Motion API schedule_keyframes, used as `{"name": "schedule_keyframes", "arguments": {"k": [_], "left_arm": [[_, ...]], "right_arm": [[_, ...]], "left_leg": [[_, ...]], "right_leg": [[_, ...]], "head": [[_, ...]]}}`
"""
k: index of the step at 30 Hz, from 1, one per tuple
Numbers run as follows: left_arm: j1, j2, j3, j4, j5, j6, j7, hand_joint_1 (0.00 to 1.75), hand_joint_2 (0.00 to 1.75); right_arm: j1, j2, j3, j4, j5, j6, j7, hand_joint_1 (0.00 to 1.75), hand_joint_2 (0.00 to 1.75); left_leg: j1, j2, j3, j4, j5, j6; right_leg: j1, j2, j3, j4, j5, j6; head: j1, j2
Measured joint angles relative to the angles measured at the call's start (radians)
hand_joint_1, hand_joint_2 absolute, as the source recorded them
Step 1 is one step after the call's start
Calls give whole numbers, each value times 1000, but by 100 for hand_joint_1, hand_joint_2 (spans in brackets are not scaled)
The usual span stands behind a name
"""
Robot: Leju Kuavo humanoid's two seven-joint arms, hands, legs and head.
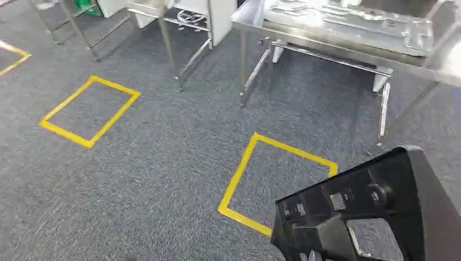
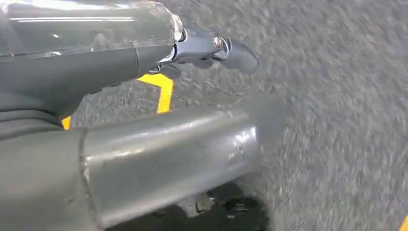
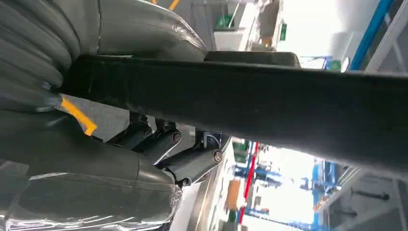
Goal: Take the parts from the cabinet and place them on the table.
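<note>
Currently carrying black part in right hand, fingers curled under its edge, well short of bench. Left hand holding nothing, fingers apart. Could slip while walking; could clip bench legs.

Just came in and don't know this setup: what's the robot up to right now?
It is carrying a black plastic part in its right hand, fingers wrapped around it. Ahead stands a metal table with metal parts already lying on it. The left hand holds nothing, hanging over grey carpet marked with yellow tape squares. The part is not yet on the table.
</note>
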State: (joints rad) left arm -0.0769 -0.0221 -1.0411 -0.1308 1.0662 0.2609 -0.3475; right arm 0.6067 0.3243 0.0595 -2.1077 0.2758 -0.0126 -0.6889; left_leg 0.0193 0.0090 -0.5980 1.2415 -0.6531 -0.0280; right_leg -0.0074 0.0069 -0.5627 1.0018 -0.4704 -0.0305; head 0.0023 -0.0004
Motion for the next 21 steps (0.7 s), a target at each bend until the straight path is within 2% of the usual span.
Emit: {"name": "schedule_keyframes", "arguments": {"k": [1,2,3,4,5,6,7,10,11,12,13,14,15,16,17,18,19,20,21], "left_arm": [[2,0,-1,0,0,0,0,0,0],[4,0,-2,0,0,0,0,0,0],[4,0,-2,0,0,0,0,0,0],[3,0,-3,0,0,0,0,0,0],[3,0,-3,0,0,0,0,0,0],[5,2,-4,0,0,0,0,0,0],[6,2,-5,0,0,-1,0,0,0],[1,1,-6,0,0,-3,-3,0,0],[-1,0,-6,0,0,-5,-4,0,0],[-3,-4,-6,0,0,-5,-4,0,0],[-3,-3,-6,0,0,-5,-5,0,0],[-2,-3,-6,0,0,-5,-6,0,0],[0,-2,-6,0,0,-5,-6,0,0],[3,-2,-6,0,0,-5,-6,0,0],[4,-2,-6,0,0,-6,-6,0,0],[4,-2,-6,0,0,-6,-6,0,0],[3,-2,-6,0,0,-8,-6,0,0],[1,-2,-7,0,0,-8,-7,0,0],[0,-3,-7,0,0,-8,-8,0,0]], "right_arm": [[0,0,0,1,0,1,0,175,175],[1,0,0,1,0,1,1,175,175],[1,0,0,1,0,1,2,175,175],[1,0,0,1,0,2,2,175,175],[0,0,0,1,1,2,2,175,175],[0,0,0,1,1,2,2,175,175],[-2,0,0,2,1,2,2,175,175],[0,0,-1,1,4,4,5,175,175],[0,0,-2,1,5,4,5,175,175],[2,0,-2,1,5,4,5,175,175],[1,0,-2,0,5,4,5,175,175],[-1,0,-2,0,5,4,5,175,175],[-2,0,-2,0,6,4,5,175,175],[-2,0,-2,1,6,4,5,175,175],[-2,0,-2,2,6,4,6,175,175],[-2,0,-2,2,6,4,6,175,175],[-2,0,-3,3,6,4,6,175,175],[-2,0,-3,3,6,5,6,175,175],[-3,0,-3,3,6,5,8,175,175]], "left_leg": [[0,-1,-34,61,-15,-2],[0,-1,-47,73,-1,-3],[0,-2,-38,37,35,-2],[1,-7,-10,-38,90,-2],[2,-13,12,-93,123,-1],[8,-67,52,-194,158,3],[10,-109,53,-211,145,5],[-1,-77,55,-207,145,22],[9,-64,58,-216,151,31],[12,-47,63,-222,154,36],[10,-39,68,-228,155,39],[7,-22,69,-230,152,47],[6,-11,70,-229,151,48],[3,8,71,-228,148,49],[2,24,73,-228,145,49],[2,38,77,-228,141,49],[2,49,83,-228,137,47],[2,60,90,-228,133,45],[2,70,98,-229,127,42]], "right_leg": [[1,16,0,2,-1,-1],[2,34,1,4,-2,-1],[2,50,3,6,-4,1],[1,67,6,11,-7,4],[0,76,7,14,-10,7],[-3,92,3,23,-18,14],[3,104,-5,35,-22,20],[-6,138,-14,26,-13,41],[-6,151,-15,25,-13,48],[-6,118,-16,37,-20,49],[1,53,-33,71,-41,55],[-1,23,-70,138,-77,58],[-2,12,-104,201,-105,60],[-5,2,-151,287,-135,62],[-6,-1,-175,324,-135,63],[-6,-4,-173,313,-116,63],[-6,-7,-150,265,-79,61],[-5,-15,-107,186,-32,57],[-4,-36,-55,87,13,50]], "head": [[0,0],[0,0],[0,0],[-2,0],[-2,0],[-2,0],[-3,0],[-4,0],[-4,0],[-4,0],[5,0],[11,0],[10,0],[10,0],[10,0],[10,0],[11,0],[10,0],[11,0]]}}
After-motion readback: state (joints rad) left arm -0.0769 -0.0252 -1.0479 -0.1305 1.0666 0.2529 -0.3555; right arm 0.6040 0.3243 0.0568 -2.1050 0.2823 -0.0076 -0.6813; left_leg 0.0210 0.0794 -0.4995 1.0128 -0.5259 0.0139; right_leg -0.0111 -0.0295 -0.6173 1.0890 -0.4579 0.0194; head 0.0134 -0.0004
